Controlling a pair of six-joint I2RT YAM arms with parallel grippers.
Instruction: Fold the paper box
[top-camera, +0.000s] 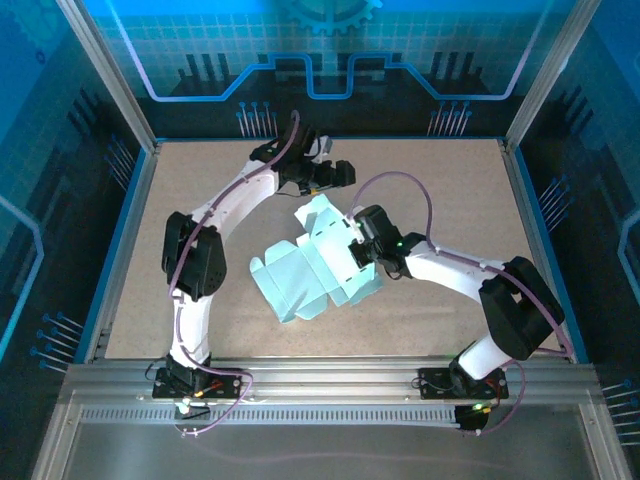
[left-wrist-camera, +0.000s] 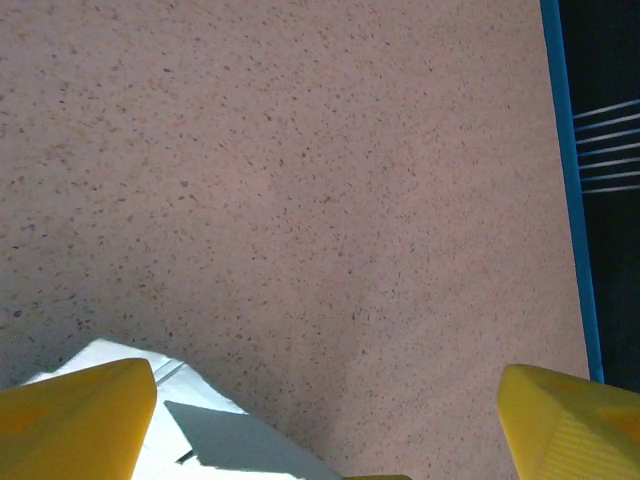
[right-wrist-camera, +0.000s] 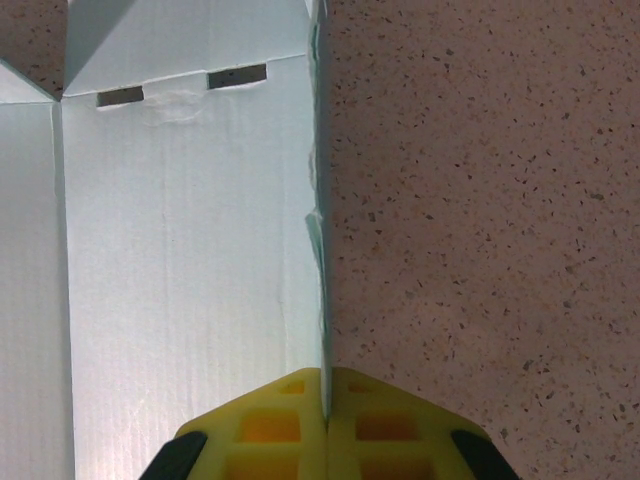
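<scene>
The paper box (top-camera: 300, 280), pale mint card, lies partly folded in the middle of the table, with flaps raised at its far end. My right gripper (top-camera: 355, 250) is shut on an upright side wall of it. In the right wrist view the thin card edge runs straight down between the closed yellow fingertips (right-wrist-camera: 290, 420), and the box panel (right-wrist-camera: 190, 250) with two slots spreads to the left. My left gripper (top-camera: 340, 175) hovers open just beyond the box's far flap. In its wrist view the fingers (left-wrist-camera: 75, 415) stand wide apart with a corner of the box (left-wrist-camera: 215, 435) low between them.
The speckled tabletop (top-camera: 200, 190) has bare room to the left of and behind the box. A blue rim (left-wrist-camera: 565, 150) bounds the table on the right. An aluminium rail (top-camera: 320, 385) with both arm bases runs along the near edge.
</scene>
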